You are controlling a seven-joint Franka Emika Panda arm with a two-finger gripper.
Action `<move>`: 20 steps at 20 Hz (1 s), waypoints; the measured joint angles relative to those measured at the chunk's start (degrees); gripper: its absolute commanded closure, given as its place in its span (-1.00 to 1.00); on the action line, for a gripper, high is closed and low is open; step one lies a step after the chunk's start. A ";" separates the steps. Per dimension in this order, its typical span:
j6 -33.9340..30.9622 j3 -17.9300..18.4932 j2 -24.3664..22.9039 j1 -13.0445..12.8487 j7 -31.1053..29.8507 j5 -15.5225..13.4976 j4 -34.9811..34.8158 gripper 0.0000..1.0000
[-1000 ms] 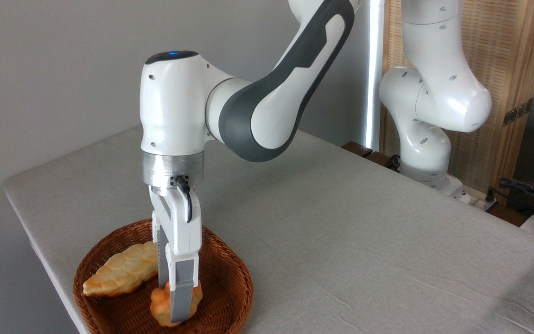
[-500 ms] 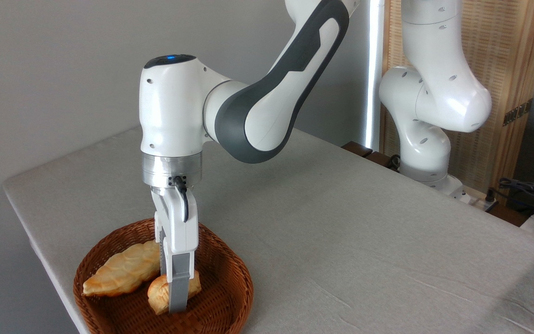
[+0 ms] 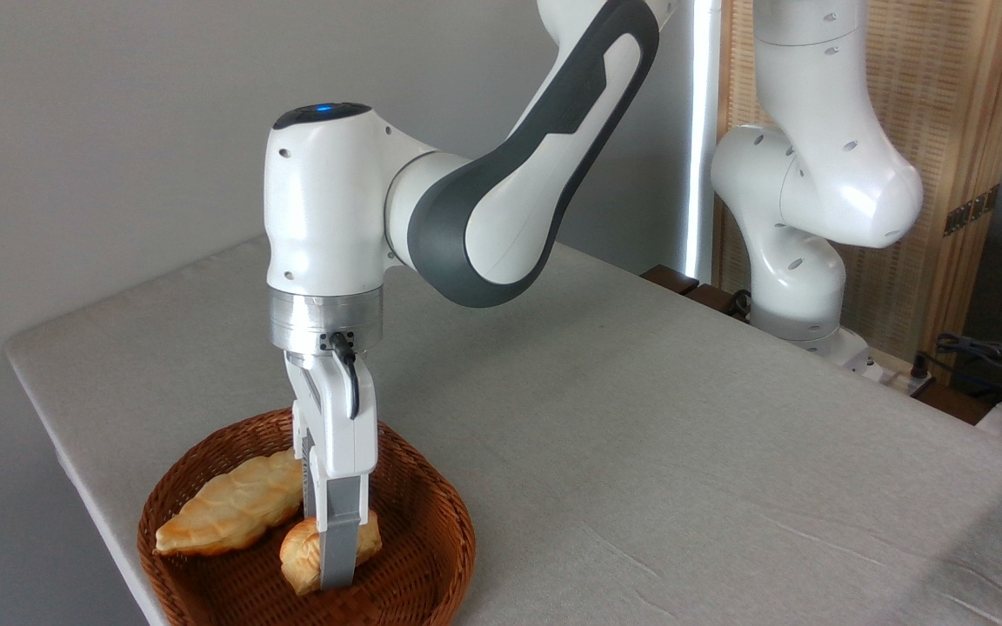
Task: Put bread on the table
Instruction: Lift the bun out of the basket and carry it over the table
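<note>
The arm is reaching down from the right, wrist tilted, and the gripper (image 3: 333, 556) is pointing down at a slight slant, its fingers pinching the bread (image 3: 299, 555) inside the basket (image 3: 431, 530) at the table's (image 3: 684, 435) near left corner.

Since one second ago, bread (image 3: 301, 556) has tipped from upright to lying sideways; gripper (image 3: 336, 581) lowered slightly.

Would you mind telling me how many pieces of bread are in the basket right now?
2. The long pale pastry lies in the basket's left half; the small round bun sits at front centre, with the end effector around it. None seems hidden.
</note>
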 measured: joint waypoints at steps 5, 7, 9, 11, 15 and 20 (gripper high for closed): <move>0.01 0.01 -0.15 0.65 -0.01 -2.26 0.16 0.45; 0.01 0.02 -0.45 0.78 -0.02 -4.84 0.30 0.44; 0.06 0.07 -1.25 0.89 -0.03 -9.29 0.50 0.43; 0.06 0.31 -2.75 1.00 -0.02 -15.53 0.61 0.42; -3.27 0.40 -6.45 1.21 -0.03 -27.25 0.60 0.36; -22.14 0.46 -12.62 2.99 -0.04 -31.93 0.49 0.33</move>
